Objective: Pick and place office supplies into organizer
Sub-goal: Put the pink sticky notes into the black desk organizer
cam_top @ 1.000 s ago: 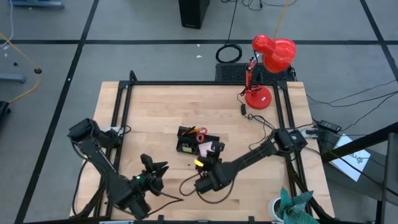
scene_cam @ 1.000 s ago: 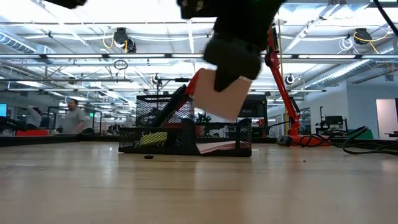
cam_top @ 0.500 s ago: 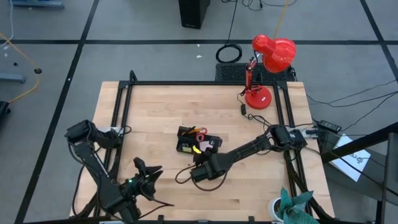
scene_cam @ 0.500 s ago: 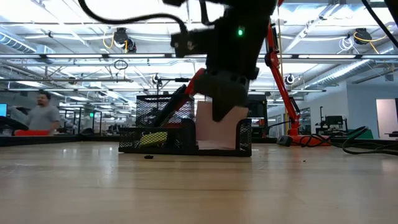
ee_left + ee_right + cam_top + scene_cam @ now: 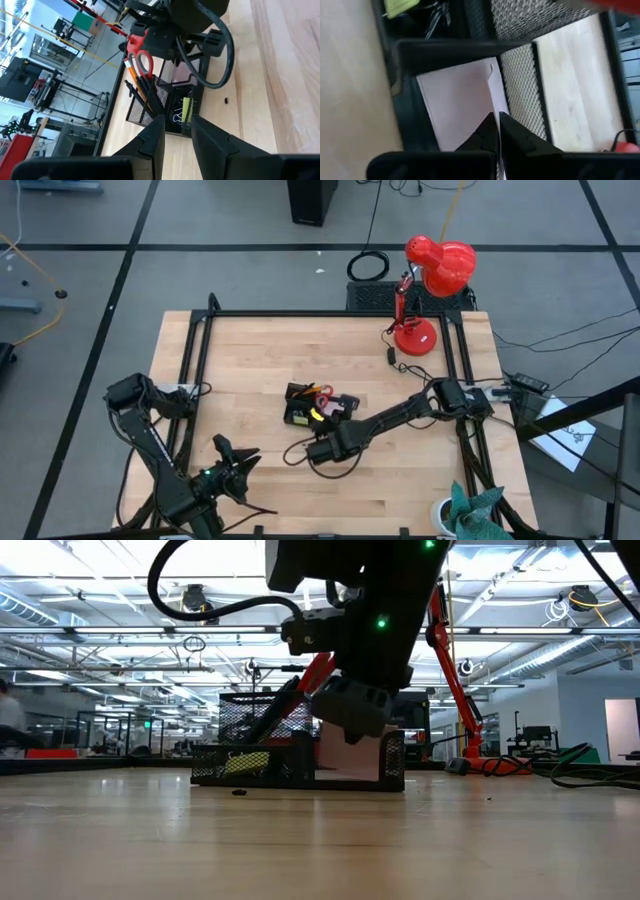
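On your left, the left hand point(image 5: 228, 470) hangs over the near left part of the table point(image 5: 250, 350), well apart from the organizer point(image 5: 318, 408). Its fingers point(image 5: 152, 135) stand a little apart with nothing between them, and its own camera looks across the wood at the mesh tray.

In that left wrist view you see the red-handled scissors point(image 5: 140, 55), an orange pencil point(image 5: 134, 77) and black pens point(image 5: 150, 97) standing tilted in the tall compartment, and a yellow block point(image 5: 186, 109) with small black clips point(image 5: 175, 118) in a low compartment beside them. A small dark speck point(image 5: 226, 100) lies on the wood just beside the organizer.

Near the table's middle, the organizer sits with the right hand point(image 5: 335, 442) reaching down at its near side. This hand is pinched tight on the pink sticky-note pad point(image 5: 457, 102). In the right wrist view the pad lies inside a low compartment, between the black wall and a mesh divider; whether it touches the floor, you cannot tell. In the low view the pad point(image 5: 350, 750) shows just under the hand, standing up behind the organizer's front wall.

At the far right corner stands the red desk lamp point(image 5: 430, 280).
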Controlling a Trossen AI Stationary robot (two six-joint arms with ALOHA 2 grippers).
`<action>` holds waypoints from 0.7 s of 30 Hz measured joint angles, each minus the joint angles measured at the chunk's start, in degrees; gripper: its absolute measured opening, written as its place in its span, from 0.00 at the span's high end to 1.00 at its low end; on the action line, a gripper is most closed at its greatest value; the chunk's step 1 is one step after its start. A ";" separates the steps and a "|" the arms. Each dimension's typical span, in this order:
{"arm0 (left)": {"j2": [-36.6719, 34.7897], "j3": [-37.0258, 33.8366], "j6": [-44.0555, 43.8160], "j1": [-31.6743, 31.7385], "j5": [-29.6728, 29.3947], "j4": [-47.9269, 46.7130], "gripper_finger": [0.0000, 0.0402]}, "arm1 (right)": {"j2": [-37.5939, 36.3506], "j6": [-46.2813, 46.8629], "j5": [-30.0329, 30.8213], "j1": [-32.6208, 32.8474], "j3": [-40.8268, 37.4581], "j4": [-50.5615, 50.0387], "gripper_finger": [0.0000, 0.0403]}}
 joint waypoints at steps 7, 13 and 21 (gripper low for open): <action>0.00 0.00 -0.75 0.02 -0.02 0.02 0.75 | 0.00 -0.24 0.23 -0.38 0.00 1.61 1.00; 0.00 -0.02 -1.21 0.02 0.00 0.10 0.75 | 2.98 -1.06 0.15 -0.64 -0.04 2.53 1.00; 0.00 -0.02 -1.27 0.02 0.00 0.20 0.75 | 4.59 -3.48 -4.52 -0.79 -0.03 5.00 0.99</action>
